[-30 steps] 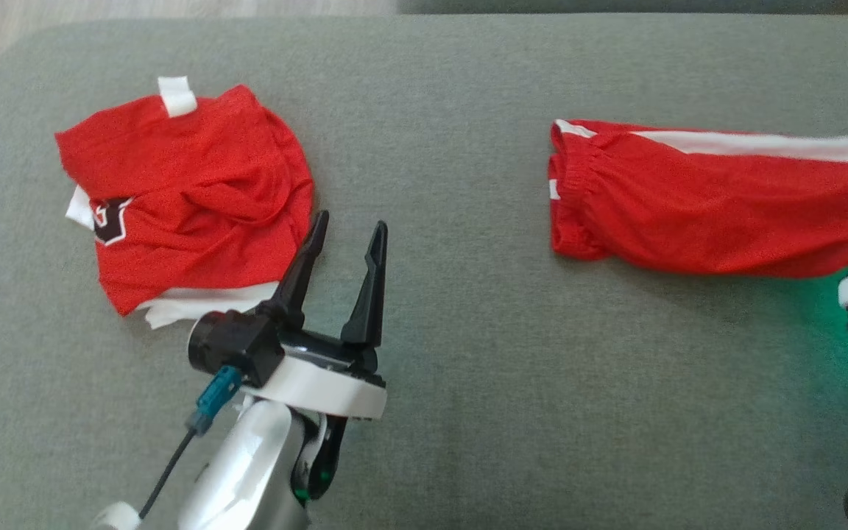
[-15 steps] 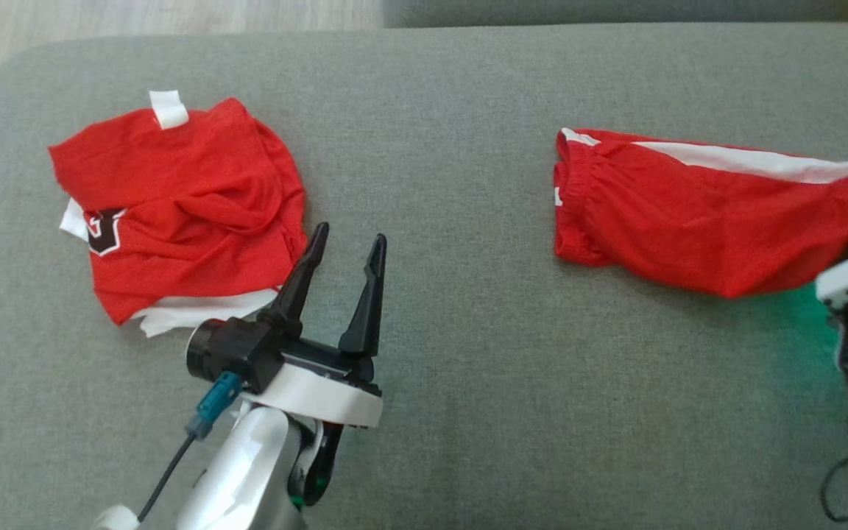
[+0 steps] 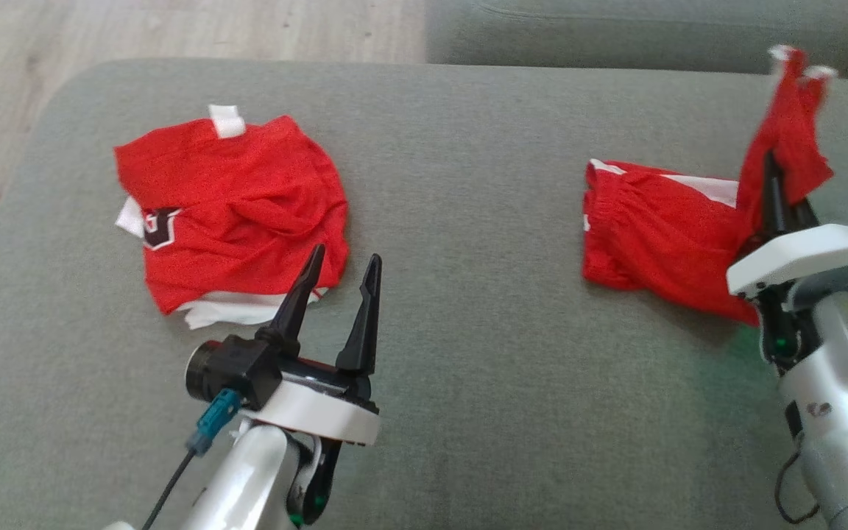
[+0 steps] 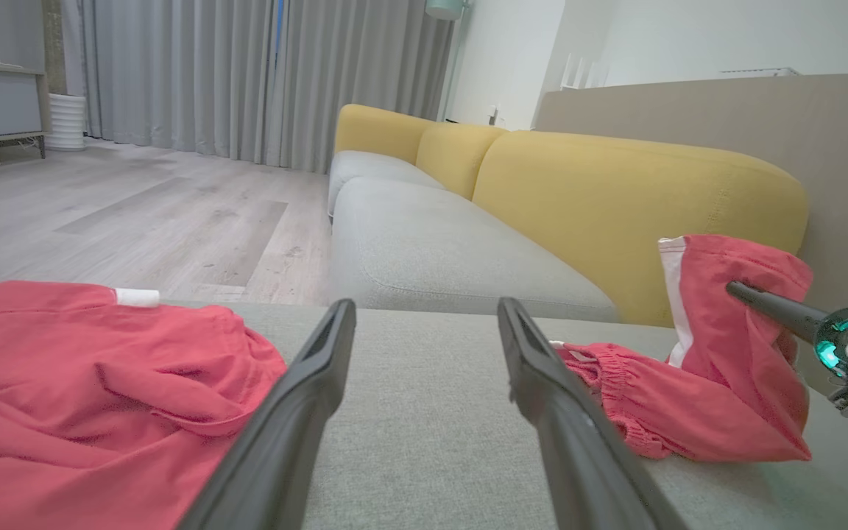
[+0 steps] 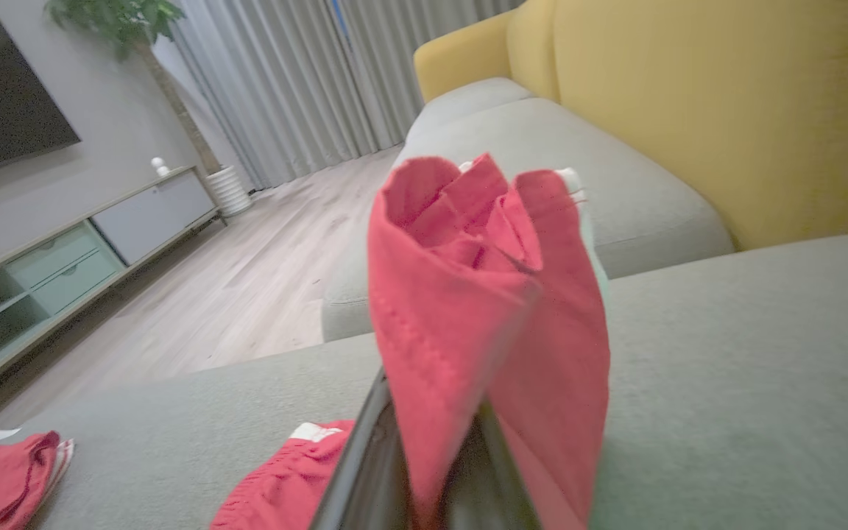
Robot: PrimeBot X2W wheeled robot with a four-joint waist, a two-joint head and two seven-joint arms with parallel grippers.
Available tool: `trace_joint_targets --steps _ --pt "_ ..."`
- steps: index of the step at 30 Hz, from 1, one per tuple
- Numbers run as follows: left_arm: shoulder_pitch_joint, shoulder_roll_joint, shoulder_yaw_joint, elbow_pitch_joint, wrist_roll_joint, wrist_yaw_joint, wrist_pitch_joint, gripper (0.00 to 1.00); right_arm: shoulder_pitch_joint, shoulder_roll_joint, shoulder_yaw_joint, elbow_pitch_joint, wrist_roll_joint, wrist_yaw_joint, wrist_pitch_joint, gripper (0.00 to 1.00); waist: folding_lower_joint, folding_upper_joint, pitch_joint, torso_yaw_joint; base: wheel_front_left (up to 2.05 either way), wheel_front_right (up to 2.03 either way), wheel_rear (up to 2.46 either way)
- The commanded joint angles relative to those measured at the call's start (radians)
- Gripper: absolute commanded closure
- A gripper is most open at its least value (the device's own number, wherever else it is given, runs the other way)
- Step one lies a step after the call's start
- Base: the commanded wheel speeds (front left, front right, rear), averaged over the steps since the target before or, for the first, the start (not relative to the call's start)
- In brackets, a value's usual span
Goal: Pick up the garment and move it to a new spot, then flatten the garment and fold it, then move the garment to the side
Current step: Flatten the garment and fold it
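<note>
Red shorts pinched at one end by right gripper, right side of grey cushion.
Shorts (image 3: 659, 235): thin red fabric w/ white side stripe, gathered elastic waistband twd centre; most lies rumpled on the woven grey cushion (image 3: 468, 184). Right gripper (image 3: 771, 177): jaws closed tight on a bunched end, cloth standing up past the tips & draped round both. Left gripper (image 3: 345, 258): jaws fully open, empty, just beside 2nd red garment (image 3: 232, 199) at left, crumpled, white trim, dark/white badge, lettering not legible. Smooth yellow sofa back (image 4: 637, 199) beyond.
</note>
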Motion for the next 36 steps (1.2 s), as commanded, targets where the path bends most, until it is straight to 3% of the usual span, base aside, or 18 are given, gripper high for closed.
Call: trace_joint_targets --steps 1,12,18,19,20,30,36 --pt "-0.022 0.004 0.024 -0.026 -0.009 0.004 -0.005 0.00 -0.016 0.003 0.050 -0.041 0.013 -0.001 -0.015 1.00 0.0001 0.0000 -0.010 0.028 0.00 0.00 0.00" --pt "-0.014 0.004 0.029 -0.027 -0.021 0.008 -0.005 0.00 -0.002 -0.015 0.231 0.032 0.046 -0.001 -0.017 1.00 0.0001 0.0000 -0.009 0.104 0.00 0.00 0.00" --pt "-0.003 0.004 0.045 -0.026 -0.022 0.010 -0.005 0.00 0.018 -0.016 0.377 0.067 0.065 -0.001 0.002 1.00 0.0001 0.0000 -0.016 0.100 0.00 0.00 0.00" --pt "-0.001 0.004 0.047 -0.024 -0.022 0.011 -0.005 0.00 0.019 -0.020 0.404 0.073 0.062 -0.001 0.005 0.24 0.0001 0.0000 -0.018 0.095 0.00 0.00 0.00" --pt "-0.001 0.004 0.048 -0.023 -0.023 0.011 -0.005 0.00 0.021 -0.019 0.435 0.078 0.060 -0.001 0.015 0.00 0.0001 0.0000 -0.022 0.088 0.00 0.00 0.00" --pt "0.005 0.004 0.069 -0.020 -0.024 0.010 -0.005 0.00 0.038 -0.035 0.711 -0.013 0.126 -0.001 0.041 0.00 0.0001 0.0000 -0.063 -0.031 0.00 0.00 0.00" --pt "0.003 0.004 0.090 -0.023 -0.018 0.007 -0.005 0.00 0.031 -0.079 0.745 -0.110 0.192 -0.001 0.003 0.00 0.0001 0.0000 -0.081 -0.115 0.00 0.00 0.00"
